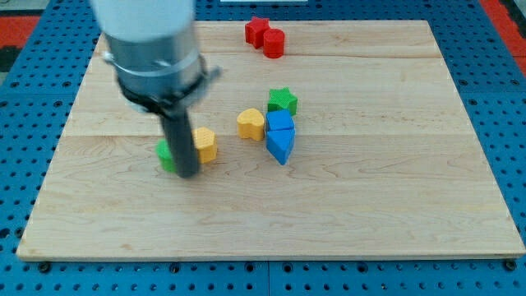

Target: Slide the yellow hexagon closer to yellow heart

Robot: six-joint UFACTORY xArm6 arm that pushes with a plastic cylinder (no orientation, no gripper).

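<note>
The yellow hexagon (205, 144) lies on the wooden board, left of centre. The yellow heart (251, 123) lies a short way to its right and slightly toward the view's top. My tip (187, 173) moves low over the board just left of and below the hexagon, close to its left side. A green block (167, 154) sits right behind the rod on its left and is partly hidden by it.
A green star (282, 101) and two blue blocks (280, 136) sit just right of the heart. A red star (258, 30) and a red cylinder (274, 43) lie near the view's top. The board's edge (263, 256) runs along the bottom.
</note>
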